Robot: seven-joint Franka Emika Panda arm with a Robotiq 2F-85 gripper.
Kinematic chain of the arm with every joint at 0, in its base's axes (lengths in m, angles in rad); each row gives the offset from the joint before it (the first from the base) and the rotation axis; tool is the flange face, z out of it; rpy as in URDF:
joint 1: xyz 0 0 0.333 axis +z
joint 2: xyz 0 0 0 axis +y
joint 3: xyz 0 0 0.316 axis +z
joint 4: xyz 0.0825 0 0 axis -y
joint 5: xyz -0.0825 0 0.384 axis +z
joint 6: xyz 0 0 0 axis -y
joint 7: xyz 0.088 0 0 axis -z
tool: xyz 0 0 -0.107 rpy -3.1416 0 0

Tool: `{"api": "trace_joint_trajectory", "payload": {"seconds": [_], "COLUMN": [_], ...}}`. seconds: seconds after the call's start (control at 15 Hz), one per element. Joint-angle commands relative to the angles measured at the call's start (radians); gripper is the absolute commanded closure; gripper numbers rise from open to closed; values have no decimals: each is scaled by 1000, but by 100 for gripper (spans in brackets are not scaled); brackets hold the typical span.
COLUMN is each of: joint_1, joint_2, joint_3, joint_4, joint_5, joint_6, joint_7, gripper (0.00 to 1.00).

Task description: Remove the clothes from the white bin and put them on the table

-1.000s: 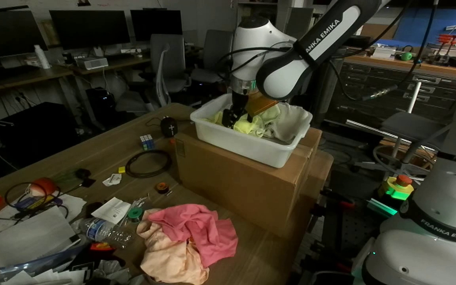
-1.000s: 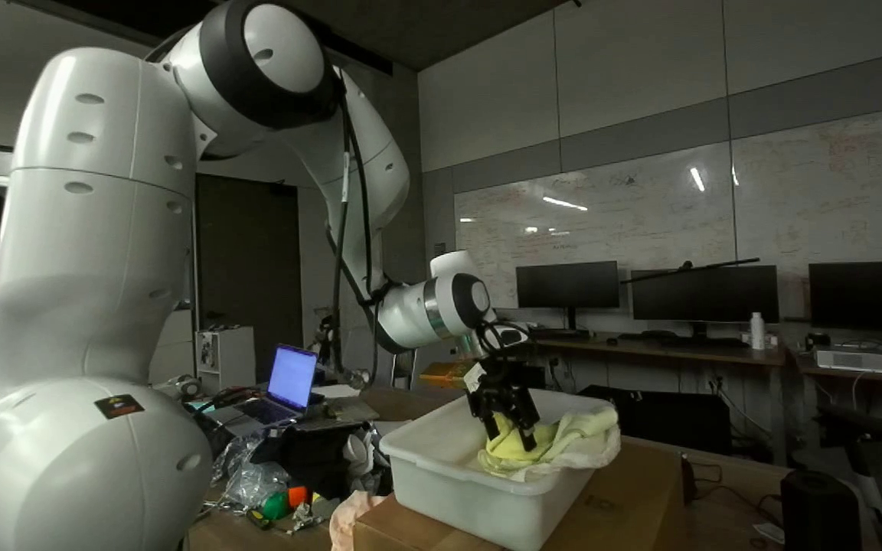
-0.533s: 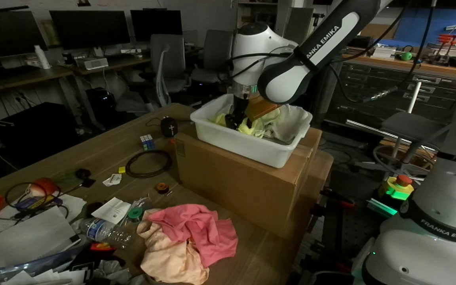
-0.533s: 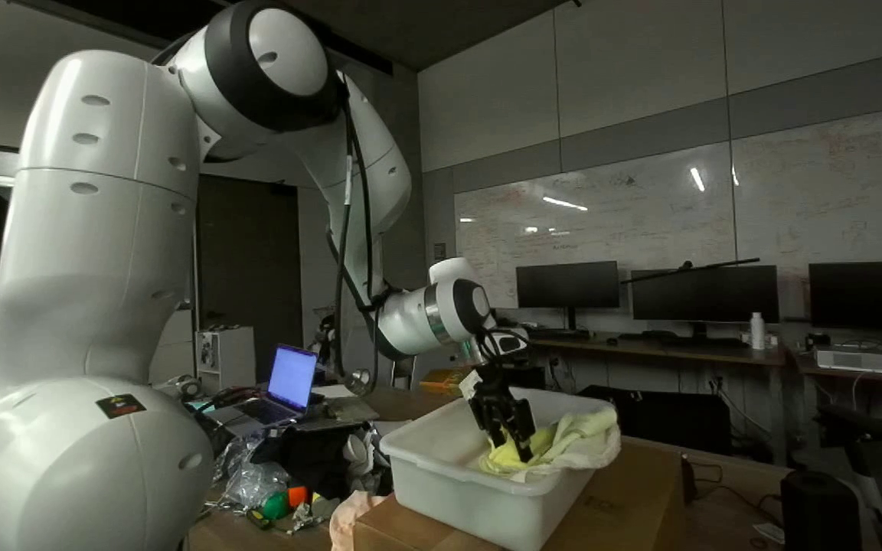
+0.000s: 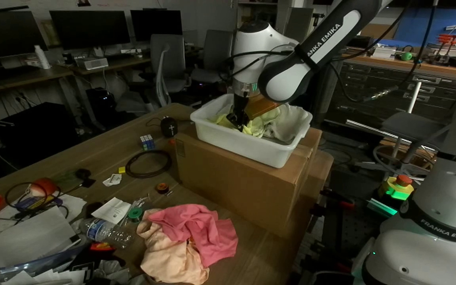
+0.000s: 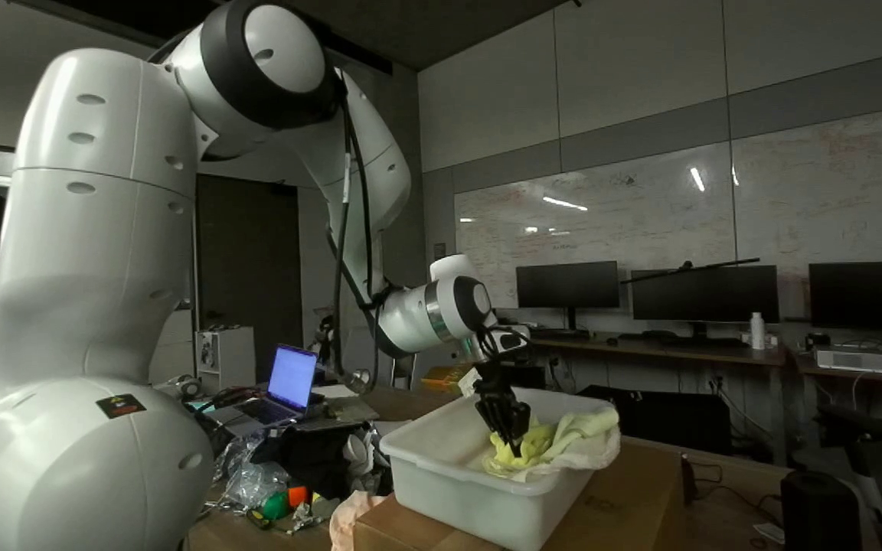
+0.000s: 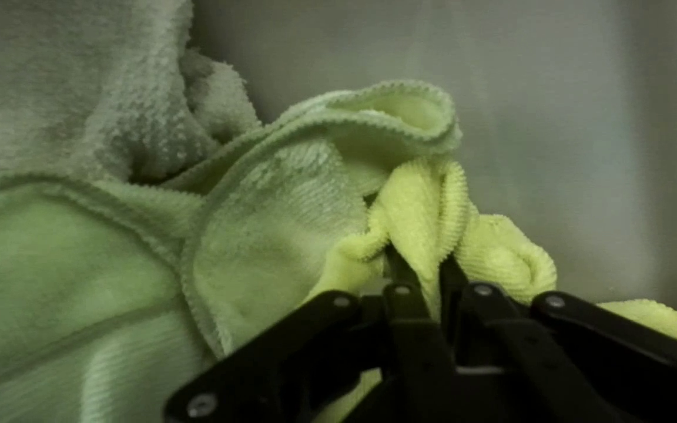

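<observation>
while the gripper (image 7: 425,265) pinches yellow cloth (image 7: 418,205), the white bin (image 5: 238,146) sits lengthwise on the cardboard box (image 5: 232,188).

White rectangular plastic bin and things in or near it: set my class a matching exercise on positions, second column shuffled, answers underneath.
Things
1. Pink fabric garment
2. White rectangular plastic bin
3. Bright yellow textured cloth
4. Brown cardboard box

Places
A. pinched between nearly closed jaws
B. under the bin
C. partly covering peach fabric garment
D. on the box

Pairs: 1C, 2D, 3A, 4B
</observation>
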Motion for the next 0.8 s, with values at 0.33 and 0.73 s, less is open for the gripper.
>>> {"api": "trace_joint_trajectory", "payload": {"seconds": [0.33,0.73], "joint_1": [-11,-69], "joint_2": [-184,-370], "joint_3": [-14,18], "joint_4": [-63,-117], "joint_5": [-10,31], "joint_6": [26,55], "joint_7": [60,100], "gripper": [94,94]}}
